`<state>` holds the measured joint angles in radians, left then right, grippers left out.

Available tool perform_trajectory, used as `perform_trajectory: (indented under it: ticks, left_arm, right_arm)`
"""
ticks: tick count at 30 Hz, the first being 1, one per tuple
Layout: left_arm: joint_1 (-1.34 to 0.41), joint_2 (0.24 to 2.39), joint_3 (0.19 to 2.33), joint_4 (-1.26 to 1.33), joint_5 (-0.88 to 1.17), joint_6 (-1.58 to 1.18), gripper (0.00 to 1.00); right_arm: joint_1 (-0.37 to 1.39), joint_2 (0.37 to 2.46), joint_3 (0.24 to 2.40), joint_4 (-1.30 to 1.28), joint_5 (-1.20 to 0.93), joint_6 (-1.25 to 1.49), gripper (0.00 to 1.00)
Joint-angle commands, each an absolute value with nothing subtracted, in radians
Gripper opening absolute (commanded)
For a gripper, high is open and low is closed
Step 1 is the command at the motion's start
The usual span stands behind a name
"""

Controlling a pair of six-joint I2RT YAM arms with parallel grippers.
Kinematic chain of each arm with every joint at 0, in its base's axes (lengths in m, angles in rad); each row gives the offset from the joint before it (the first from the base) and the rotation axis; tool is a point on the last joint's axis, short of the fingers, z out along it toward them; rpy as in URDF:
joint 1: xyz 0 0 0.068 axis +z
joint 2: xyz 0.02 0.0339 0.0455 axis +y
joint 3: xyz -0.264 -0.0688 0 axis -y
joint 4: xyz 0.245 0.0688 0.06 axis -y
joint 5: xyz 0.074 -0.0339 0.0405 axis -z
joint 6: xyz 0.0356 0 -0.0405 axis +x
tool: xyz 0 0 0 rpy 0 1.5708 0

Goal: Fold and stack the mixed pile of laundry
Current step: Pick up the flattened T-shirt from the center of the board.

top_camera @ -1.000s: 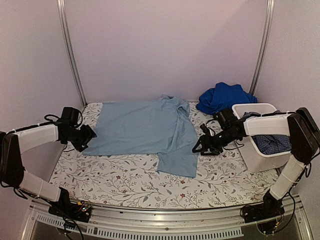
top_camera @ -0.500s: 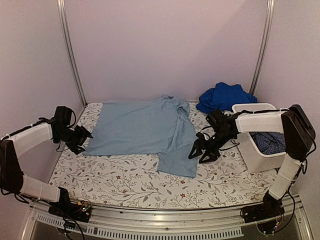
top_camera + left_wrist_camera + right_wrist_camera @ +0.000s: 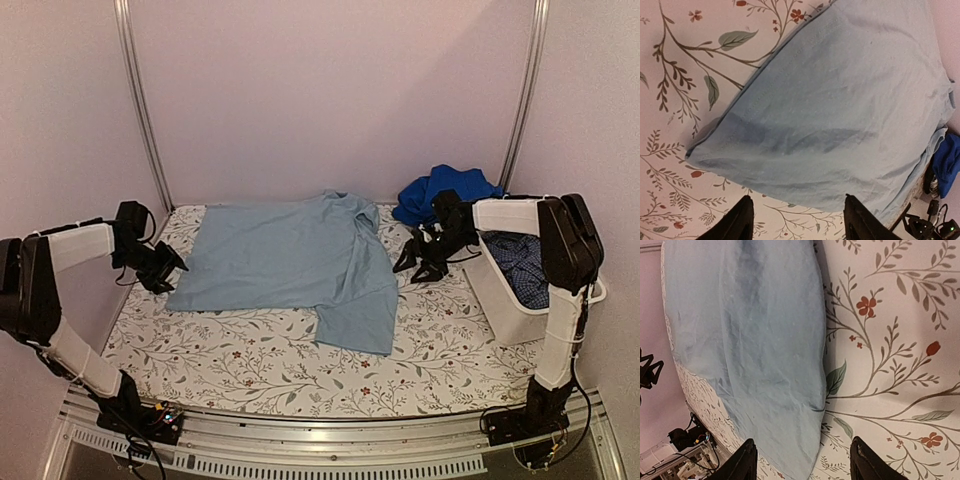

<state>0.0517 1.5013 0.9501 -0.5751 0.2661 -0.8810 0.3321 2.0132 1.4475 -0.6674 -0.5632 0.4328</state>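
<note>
Centrally, pale blue shirt (image 3: 290,255) spread between left tool (image 3: 172,272) and right tool (image 3: 412,270), both parted, empty

I see a white plastic tub (image 3: 508,308) at three o'clock on the bench (image 3: 330,430). A leaf-and-flower cover (image 3: 260,365) lies spread beneath it.

shirt (image 3: 290,262) centre, tub (image 3: 508,312) right (clothes (image 3: 520,265) inside)
</note>
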Motion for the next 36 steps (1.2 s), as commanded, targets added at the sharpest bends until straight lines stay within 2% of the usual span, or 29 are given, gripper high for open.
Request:
perform_trajectory:
  ticks: [1, 9, 15, 21, 27, 31, 36]
  left_arm:
    - [0.086, 1.506, 0.922, -0.568, 0.332, -0.898, 0.59]
    - [0.148, 1.521, 0.929, -0.599, 0.292, -0.878, 0.58]
    - [0.159, 1.529, 0.930, -0.614, 0.300, -0.852, 0.57]
    - [0.176, 1.484, 0.806, -0.557, 0.324, -0.850, 0.51]
    - [0.190, 1.494, 0.770, -0.510, 0.353, -0.835, 0.46]
    - [0.192, 1.502, 0.769, -0.519, 0.358, -0.824, 0.46]
    - [0.194, 1.501, 0.716, -0.460, 0.355, -0.832, 0.46]
  right_arm:
    - [0.356, 2.001, 1.404, -0.692, -0.679, 0.442, 0.62]
    - [0.361, 2.035, 1.382, -0.798, -0.679, 0.395, 0.61]
    - [0.403, 1.984, 1.264, -0.733, -0.642, 0.463, 0.58]
    - [0.523, 1.963, 1.205, -0.617, -0.562, 0.595, 0.56]
    - [0.553, 1.996, 1.142, -0.528, -0.505, 0.665, 0.43]
    - [0.568, 1.992, 1.107, -0.492, -0.511, 0.696, 0.29]
    - [0.578, 1.970, 1.082, -0.465, -0.521, 0.714, 0.04]
